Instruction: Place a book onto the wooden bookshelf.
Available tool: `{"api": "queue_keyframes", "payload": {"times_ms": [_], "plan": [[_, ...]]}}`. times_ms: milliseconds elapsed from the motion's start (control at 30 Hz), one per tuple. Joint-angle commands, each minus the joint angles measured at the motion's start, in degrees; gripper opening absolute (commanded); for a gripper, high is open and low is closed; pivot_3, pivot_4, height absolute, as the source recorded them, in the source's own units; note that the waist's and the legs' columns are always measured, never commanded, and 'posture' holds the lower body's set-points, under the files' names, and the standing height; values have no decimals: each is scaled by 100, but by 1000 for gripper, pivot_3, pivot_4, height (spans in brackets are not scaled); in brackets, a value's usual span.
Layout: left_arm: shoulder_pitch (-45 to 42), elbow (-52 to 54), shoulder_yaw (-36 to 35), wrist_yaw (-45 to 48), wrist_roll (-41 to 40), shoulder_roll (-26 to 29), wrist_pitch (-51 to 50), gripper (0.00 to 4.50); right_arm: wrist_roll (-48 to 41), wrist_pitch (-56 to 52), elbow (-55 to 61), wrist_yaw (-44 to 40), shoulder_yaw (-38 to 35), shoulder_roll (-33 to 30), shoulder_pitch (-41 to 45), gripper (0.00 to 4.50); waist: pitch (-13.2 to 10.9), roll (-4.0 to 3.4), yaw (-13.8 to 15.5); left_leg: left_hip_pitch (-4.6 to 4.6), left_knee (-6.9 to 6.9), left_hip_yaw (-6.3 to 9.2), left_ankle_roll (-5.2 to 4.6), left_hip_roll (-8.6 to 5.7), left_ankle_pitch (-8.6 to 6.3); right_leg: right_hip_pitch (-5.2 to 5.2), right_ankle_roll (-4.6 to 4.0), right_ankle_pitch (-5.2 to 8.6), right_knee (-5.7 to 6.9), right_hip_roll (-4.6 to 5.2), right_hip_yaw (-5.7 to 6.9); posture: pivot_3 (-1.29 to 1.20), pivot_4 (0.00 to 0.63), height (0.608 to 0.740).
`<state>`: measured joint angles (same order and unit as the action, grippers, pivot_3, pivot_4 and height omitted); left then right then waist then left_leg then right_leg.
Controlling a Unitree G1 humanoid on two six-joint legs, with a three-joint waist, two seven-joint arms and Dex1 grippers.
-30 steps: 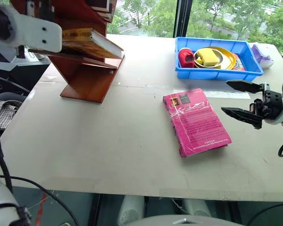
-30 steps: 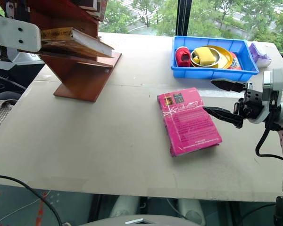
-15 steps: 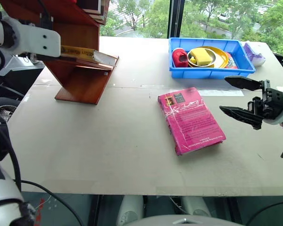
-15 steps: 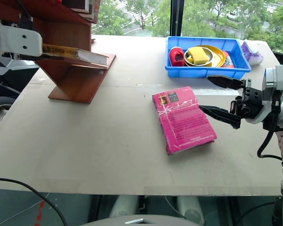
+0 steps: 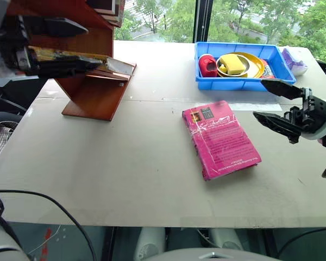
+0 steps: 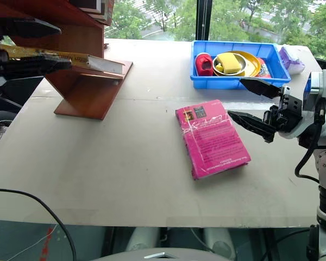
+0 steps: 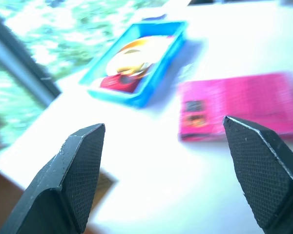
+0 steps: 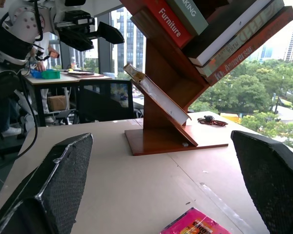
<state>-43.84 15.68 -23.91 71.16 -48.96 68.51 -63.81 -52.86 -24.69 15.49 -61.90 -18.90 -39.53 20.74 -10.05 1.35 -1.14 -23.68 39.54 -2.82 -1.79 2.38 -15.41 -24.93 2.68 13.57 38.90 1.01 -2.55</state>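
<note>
book [image 6: 70,57] yellow-gold | bookshelf [image 6: 84,87] reddish-brown | tray [image 6: 236,81] blue

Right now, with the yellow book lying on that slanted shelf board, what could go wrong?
1. The book lies on a slanted board of the wooden bookshelf, one end jutting past the board's edge; it might slide off.
2. The left gripper hangs open clear of the book, but swinging back carelessly could knock it.
3. The open right gripper hovers near the pink book and might nudge it.

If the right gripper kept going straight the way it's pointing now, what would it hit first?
Probably nothing nearby: the right gripper aims above the pink book, toward the wooden bookshelf far across the table, though depth is unclear.
</note>
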Motion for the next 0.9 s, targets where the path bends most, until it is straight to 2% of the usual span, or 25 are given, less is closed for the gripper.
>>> {"api": "queue_keyframes", "payload": {"times_ms": [33,100,167,300,433,567,767,900], "plan": [[845,1121,-647,-1272,-1247,-1027,-844,3959,-202,14,190,114,-231,-13,83,4500,4,-10,13,15,1,0,0,0,0,13,-1,1,6,1,0,0,150,740],[1639,1686,-663,-1917,-1094,-1730,-550,3959,-310,-28,263,232,-313,-3,41,4500,6,-11,22,32,-2,6,5,0,3,36,-2,0,-2,0,1,0,150,740],[2459,2108,-536,-2392,-719,-2581,162,3959,-429,-88,392,380,-389,-24,-43,4500,-1,2,14,65,-5,5,5,-3,3,70,-4,-1,-7,0,-3,0,150,740],[3320,2097,-8,-2755,95,-3212,1144,3959,-694,-273,664,686,-579,-68,-195,4500,5,10,38,85,-12,1,6,-8,2,88,-6,-2,-14,3,-8,0,150,740],[3999,1833,440,-2567,748,-3256,1999,3959,-773,-436,909,828,-832,-242,-624,4500,7,6,64,90,-15,0,6,-14,2,93,-7,-1,-17,5,-8,0,150,740],[4650,1444,492,-2163,1252,-3018,2774,3959,-522,-497,962,665,-1245,-550,-1571,4500,8,7,67,89,-23,-1,5,-11,1,100,-7,0,-40,7,-6,0,150,740],[5529,895,116,-1632,1573,-2624,3499,3959,509,-101,652,82,-1924,-908,-3200,4500,9,6,47,88,-33,-4,3,-5,0,105,-26,12,-68,8,-6,0,150,740],[5667,784,155,-1560,1694,-2564,3760,3959,1180,365,237,-258,-2057,-1012,-3786,4500,10,4,49,91,-33,-3,3,-2,0,113,-24,14,-83,8,-2,0,150,740]]}}
